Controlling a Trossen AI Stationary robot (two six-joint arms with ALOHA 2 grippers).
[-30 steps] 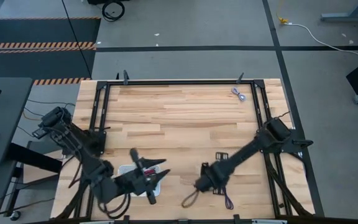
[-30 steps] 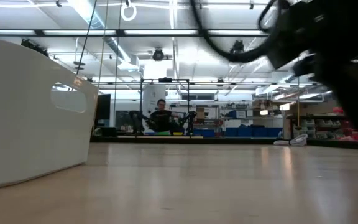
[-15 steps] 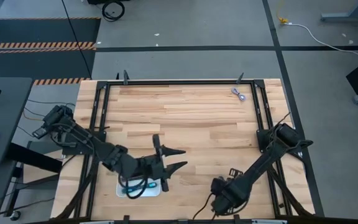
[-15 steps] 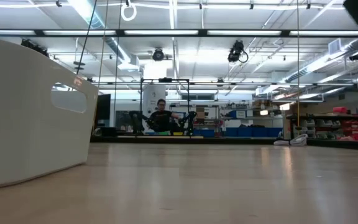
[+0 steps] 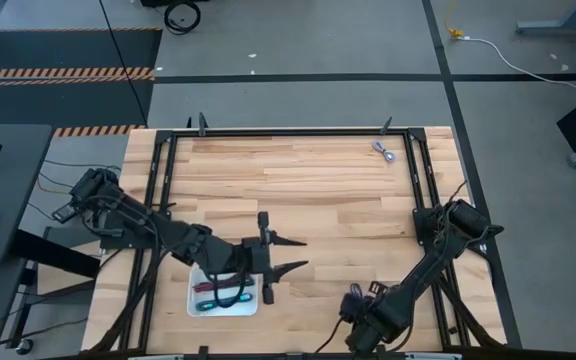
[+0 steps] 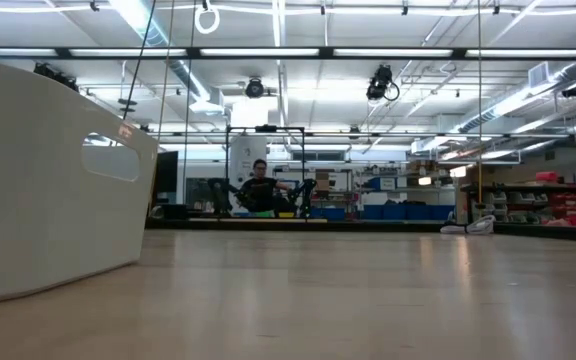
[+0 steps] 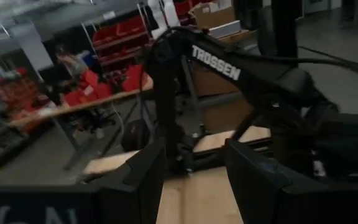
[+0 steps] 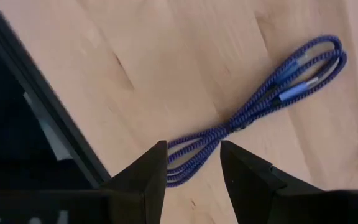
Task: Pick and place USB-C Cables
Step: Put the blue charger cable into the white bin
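A white tray [image 5: 249,309] near the table's near-left corner holds the green [image 5: 208,290], dark red [image 5: 231,292] and teal [image 5: 208,305] cables. Its wall [image 6: 48,200] fills the left of the low view. My left gripper [image 5: 293,255] is open and hangs level just right of the tray, holding nothing. My right gripper [image 5: 356,320] is open at the near edge, pointing down. The purple cable [image 8: 260,102] lies flat on the wood below it, one looped end between the fingertips [image 8: 193,158]. The silver-grey cable [image 5: 385,151] lies near the far-right corner.
A black frame [image 5: 288,131] runs round the tabletop, and its bar [image 8: 48,118] is close beside the purple cable. The right arm [image 7: 241,68] stands across the left wrist view. Bare wood [image 5: 298,190] fills the middle and far part of the table.
My left gripper has drawn back from over the tray toward the table's right and now sits beside it, open. The tray's cables show where it was. My right gripper has moved toward the near edge and over the purple cable, and the arm has left the low view.
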